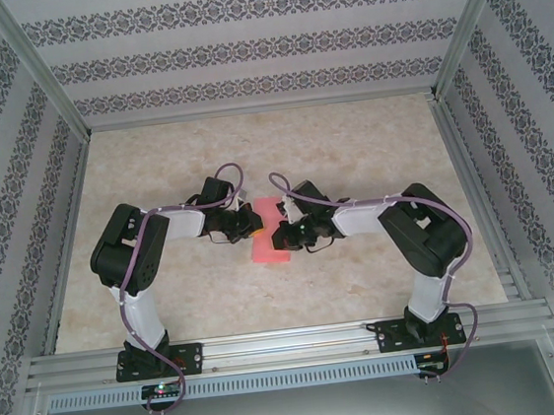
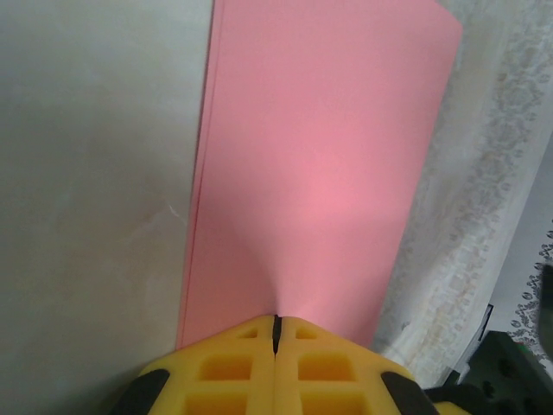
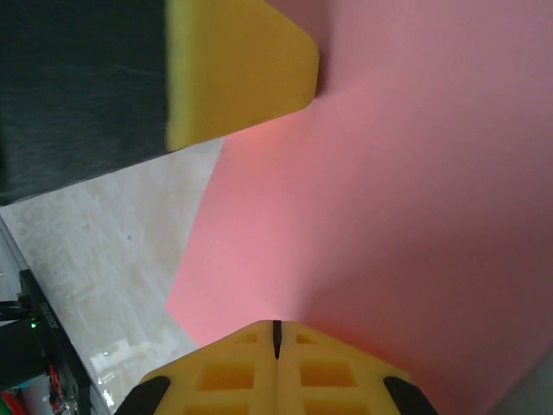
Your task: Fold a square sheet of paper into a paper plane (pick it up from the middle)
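While the thin, salmon-pink square sheet of paper [image 1: 271, 230] was kept at the middle of the pale marbled table [image 1: 380, 147], it was worked by both grippers at once. The yellow-padded left gripper [image 2: 276, 322] was seen with its jaws pressed together on one edge of the sheet. The yellow-padded right gripper [image 3: 276, 328] was sliding closed over the top of the sheet. The sheet was seen still lying on the table.

In the left wrist view a doubled edge was seen along one side, so a first fold was judged to be laid and the folding far from finished. The step in hand was taken to be the setting of a crease. For this, the two grippers should be kept level and the sheet held lightly taut, so that the layers are not slid apart. Edges should be matched before pressure is applied, since such thin paper is easily buckled, as was hinted by the soft bulge near the left pads [image 2: 233, 372]. Any hard pull should be avoided, lest the sheet be torn.
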You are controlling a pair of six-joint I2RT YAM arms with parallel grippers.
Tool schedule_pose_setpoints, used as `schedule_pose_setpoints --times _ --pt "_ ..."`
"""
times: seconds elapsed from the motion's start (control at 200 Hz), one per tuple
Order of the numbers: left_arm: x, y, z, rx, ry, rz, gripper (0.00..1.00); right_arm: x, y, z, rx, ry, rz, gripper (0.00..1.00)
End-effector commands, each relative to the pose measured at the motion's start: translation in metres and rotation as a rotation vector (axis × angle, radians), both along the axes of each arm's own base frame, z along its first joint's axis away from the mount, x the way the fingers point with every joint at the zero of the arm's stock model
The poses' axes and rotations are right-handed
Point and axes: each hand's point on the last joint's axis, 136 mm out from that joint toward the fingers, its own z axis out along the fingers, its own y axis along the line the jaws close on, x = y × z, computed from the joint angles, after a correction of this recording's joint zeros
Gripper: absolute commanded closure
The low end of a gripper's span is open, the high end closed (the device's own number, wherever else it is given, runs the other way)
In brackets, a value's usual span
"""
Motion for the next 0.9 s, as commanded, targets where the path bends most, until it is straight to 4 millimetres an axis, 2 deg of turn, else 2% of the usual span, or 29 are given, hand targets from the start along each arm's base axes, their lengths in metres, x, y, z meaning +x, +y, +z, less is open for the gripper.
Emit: schedule_pose_setpoints --times 0.0,0.13,0.28,0.36,0.43,0.54,0.679,0.789,0.894 --pt "-0.103 0.081 -0.106 0.429 0.417 0.054 1.00 -0.001 0.005 -0.005 -0.003 0.010 0.005 1.00" --pt "-0.103 0.081 -0.107 0.430 0.416 0.054 1.00 -0.023 -0.011 -0.019 -0.047 0.040 0.037 1.00" --pt "-0.101 0.081 -0.106 0.425 0.415 0.048 1.00 -0.058 -0.041 -0.038 -0.098 0.099 0.033 1.00" --pt "-0.096 0.079 -0.103 0.419 0.401 0.036 1.00 -0.069 -0.049 -0.038 -0.095 0.111 0.026 1.00" --pt "-0.090 0.078 -0.098 0.418 0.382 0.025 1.00 -0.070 -0.049 -0.028 -0.074 0.095 0.031 1.00" --pt "-0.076 0.070 -0.090 0.399 0.340 -0.014 1.00 -0.047 -0.043 -0.002 -0.044 0.018 -0.003 1.00" --pt "-0.048 0.056 -0.070 0.364 0.246 -0.091 1.00 0.012 -0.043 0.032 -0.003 -0.092 -0.150 1.00" --pt "-0.029 0.044 -0.051 0.326 0.172 -0.150 1.00 0.052 -0.038 0.045 0.032 -0.132 -0.219 1.00" --pt "-0.015 0.032 -0.035 0.283 0.114 -0.200 1.00 0.080 -0.028 0.043 0.013 -0.141 -0.234 1.00"
